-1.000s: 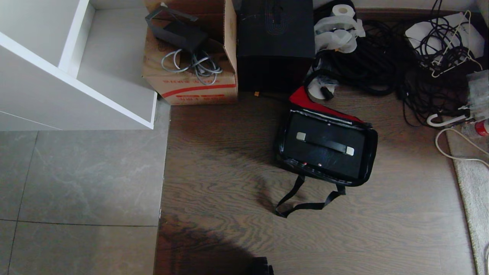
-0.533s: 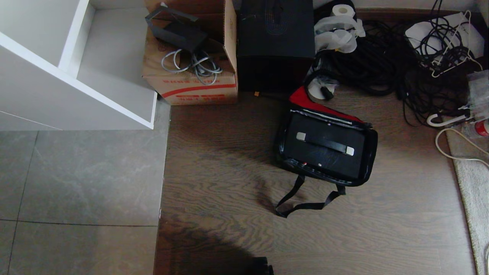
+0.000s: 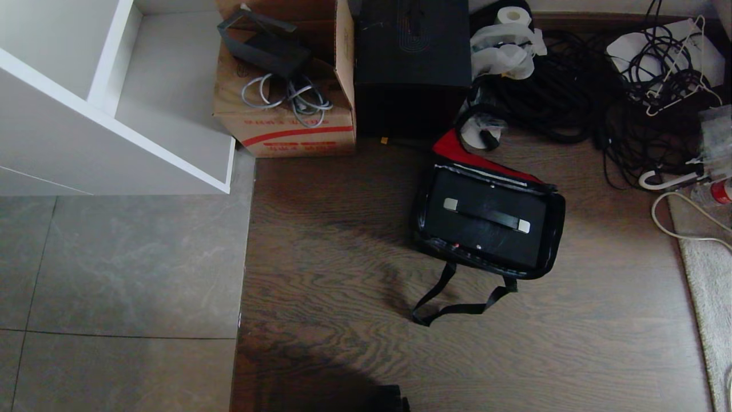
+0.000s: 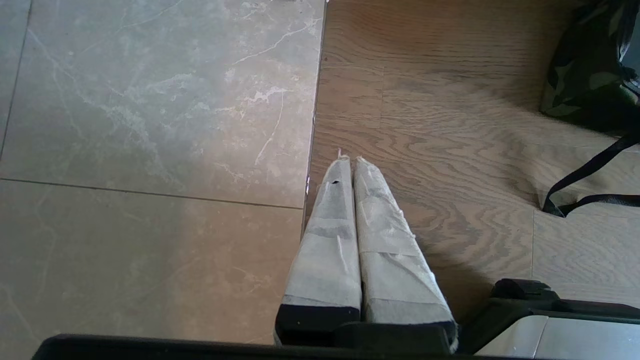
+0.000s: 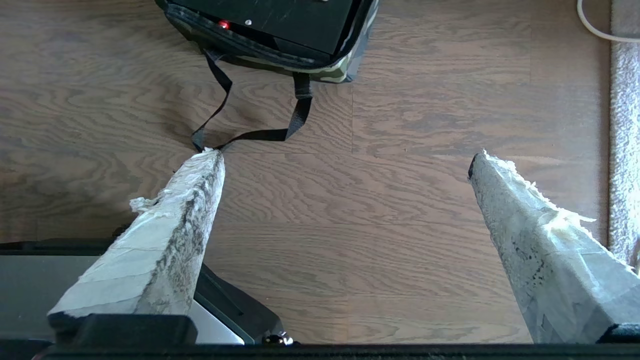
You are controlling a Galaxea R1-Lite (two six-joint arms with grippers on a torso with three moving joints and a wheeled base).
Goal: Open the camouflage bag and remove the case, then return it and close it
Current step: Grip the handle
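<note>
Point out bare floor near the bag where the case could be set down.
Bare wood floor lies left of the camouflage bag, up to the grey tiles, and nearer than its strap. Behind it, the cables and black box crowd.

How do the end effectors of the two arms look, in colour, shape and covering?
The left end effector has two long tapering fingers wrapped in pale, whitish tape on a black base. The right end effector has the same wedge-shaped fingers, but its wrapping is greyer, smudged dark and frayed at the edges.
</note>
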